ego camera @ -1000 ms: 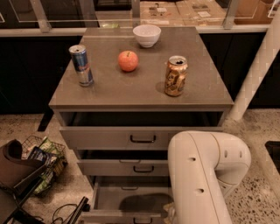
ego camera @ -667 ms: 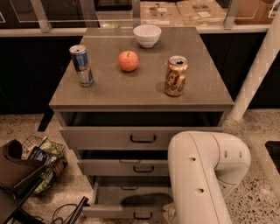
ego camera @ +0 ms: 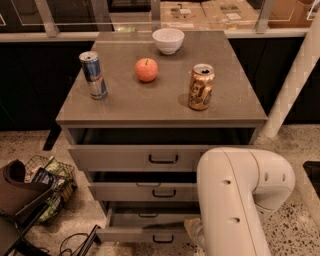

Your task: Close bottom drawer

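Your bottom drawer [ego camera: 135, 233] sits pulled out, lowest in the cabinet [ego camera: 75, 150], long axis left-right, flat grey front and black handle [ego camera: 163, 239] facing near. Pincer [ego camera: 192, 229] is at its right end; its grip can't be told.

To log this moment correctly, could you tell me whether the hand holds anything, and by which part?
It cannot be told: the hand is low, by the front of the open bottom drawer, mostly hidden behind the white arm.

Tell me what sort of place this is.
Likely an office break area or test lab: grey drawer cabinet with a gold can, speckled floor, cardboard boxes behind. The gripper is beside the open bottom drawer.
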Controlling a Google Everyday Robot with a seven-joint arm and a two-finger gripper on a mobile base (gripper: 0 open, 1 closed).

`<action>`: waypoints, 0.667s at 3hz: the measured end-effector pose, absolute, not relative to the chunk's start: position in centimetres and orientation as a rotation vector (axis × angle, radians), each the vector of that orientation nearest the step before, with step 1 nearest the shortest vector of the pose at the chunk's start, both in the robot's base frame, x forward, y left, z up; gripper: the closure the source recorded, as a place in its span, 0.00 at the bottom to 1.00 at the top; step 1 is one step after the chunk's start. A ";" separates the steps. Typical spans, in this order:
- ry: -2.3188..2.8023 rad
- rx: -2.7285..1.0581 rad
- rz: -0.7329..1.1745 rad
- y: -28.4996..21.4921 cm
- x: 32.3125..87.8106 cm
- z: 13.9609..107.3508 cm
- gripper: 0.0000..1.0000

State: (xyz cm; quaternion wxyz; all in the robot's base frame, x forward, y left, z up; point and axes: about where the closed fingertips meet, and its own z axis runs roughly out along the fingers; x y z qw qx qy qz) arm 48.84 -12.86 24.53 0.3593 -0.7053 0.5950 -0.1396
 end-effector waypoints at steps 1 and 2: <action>1.457 -1.750 -0.353 -12.8 51.6 26.8 1.00; 1.460 -1.746 -0.339 -13.0 51.6 26.9 1.00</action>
